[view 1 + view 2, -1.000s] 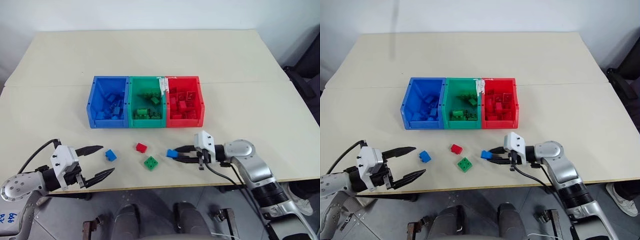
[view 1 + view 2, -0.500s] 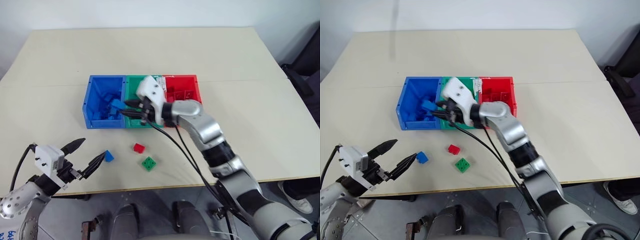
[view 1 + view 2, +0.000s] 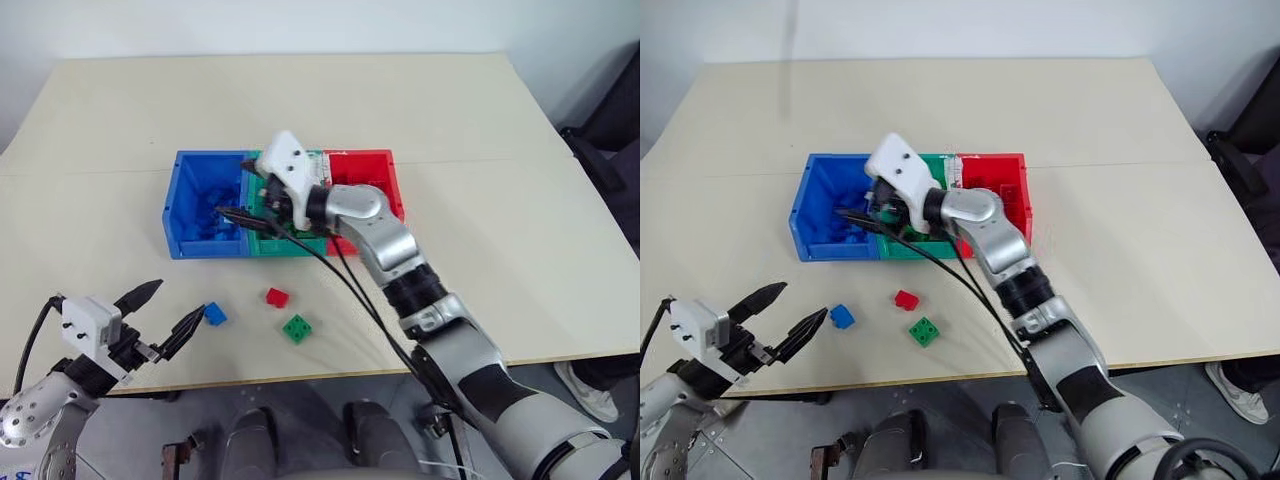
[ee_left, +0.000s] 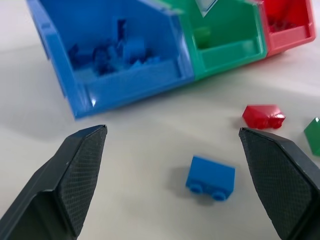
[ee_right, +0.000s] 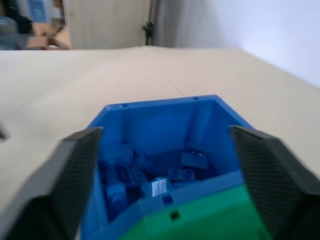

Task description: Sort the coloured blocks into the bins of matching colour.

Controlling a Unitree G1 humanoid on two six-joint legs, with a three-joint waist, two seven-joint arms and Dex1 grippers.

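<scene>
1. Blue block, one of three loose pieces left: it lies on the surface [image 3: 560,230] at 6 o'clock from the blue bin [image 3: 180,205], with the red block [image 3: 278,296] and green block [image 3: 297,327] just beside it at 3 o'clock.
2. Right claw [image 5: 160,165] hangs over the seam between the blue bin and green bin [image 4: 225,47], fingers spread wide, holding nothing.
3. Left claw [image 4: 175,165] is wide open, bracketing the blue block [image 4: 210,178] but apart from it.
4. Best move, as judged: advance the left claw until the block sits centred between the pads, close on its flat sides, then lift clear of the red block.
5. Versus a second ago: the right claw was low on the surface, pinching a blue block; it has since swung up to the bins and let go. The left claw has drawn back a little to the left and turned.
</scene>
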